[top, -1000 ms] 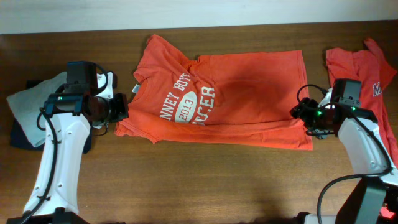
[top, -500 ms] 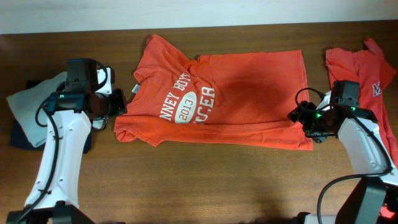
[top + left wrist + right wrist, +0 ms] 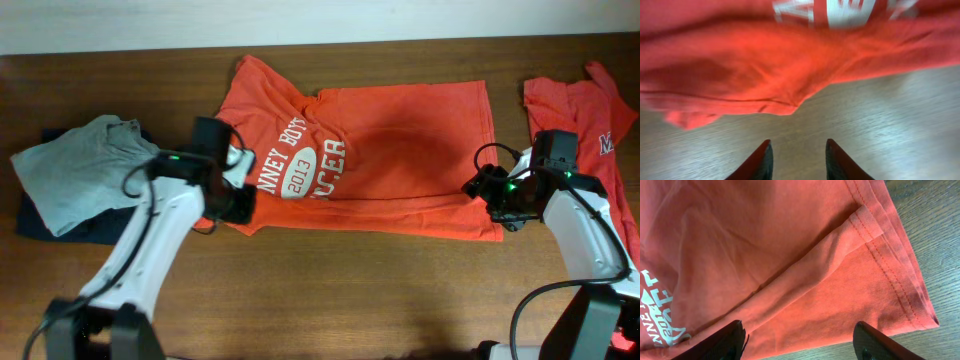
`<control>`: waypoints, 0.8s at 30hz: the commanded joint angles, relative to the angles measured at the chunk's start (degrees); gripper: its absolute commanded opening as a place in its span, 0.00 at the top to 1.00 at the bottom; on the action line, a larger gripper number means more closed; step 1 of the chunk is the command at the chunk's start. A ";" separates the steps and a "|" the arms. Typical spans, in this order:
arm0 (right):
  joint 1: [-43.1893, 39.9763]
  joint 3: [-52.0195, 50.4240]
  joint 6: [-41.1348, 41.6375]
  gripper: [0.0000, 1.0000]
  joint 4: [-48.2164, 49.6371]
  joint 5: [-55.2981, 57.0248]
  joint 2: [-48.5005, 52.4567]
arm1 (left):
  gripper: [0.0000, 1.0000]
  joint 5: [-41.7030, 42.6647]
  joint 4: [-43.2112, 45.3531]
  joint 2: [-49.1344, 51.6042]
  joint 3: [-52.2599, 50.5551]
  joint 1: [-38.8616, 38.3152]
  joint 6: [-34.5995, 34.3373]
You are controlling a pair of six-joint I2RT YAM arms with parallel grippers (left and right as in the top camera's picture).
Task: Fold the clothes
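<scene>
Overhead: orange-red T-shirt [image 3: 390, 150] lies spread on the table [image 3: 350, 290] at upper centre, white lettering [image 3: 300, 175] facing up; second shirt [image 3: 575, 100], same colour, bunched at the right edge. Left gripper [image 3: 240, 200] sits at the T-shirt's lower left edge, right gripper [image 3: 480, 187] at its lower right corner. Grey garment [image 3: 80, 170] lies on a dark garment [image 3: 35, 225] at far left

Left wrist: left gripper [image 3: 796, 160] narrowly parted over bare wood, nothing between the fingers, crumpled T-shirt [image 3: 740, 65] edge just ahead in the upper frame

Right wrist: right gripper [image 3: 800, 340] spread wide at the bottom of the frame, above the T-shirt [image 3: 765, 240] near its stitched hem [image 3: 890, 265], gripping nothing that shows
</scene>
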 commanded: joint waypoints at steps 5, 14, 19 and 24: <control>0.37 0.70 -0.81 0.26 0.02 -0.48 0.42 | 0.58 -2.49 4.39 11.69 -2.12 -0.37 1.46; 0.35 0.70 -0.79 0.26 0.07 -0.46 0.42 | 0.59 -2.95 8.55 14.40 -2.12 -0.37 3.50; 0.37 0.70 -0.79 0.26 0.02 -0.46 0.42 | 0.99 -2.86 8.41 14.49 -1.81 -0.37 3.32; 0.37 0.70 -0.79 0.26 0.02 -0.46 0.42 | 1.00 -2.91 -0.02 14.49 5.60 -0.37 3.23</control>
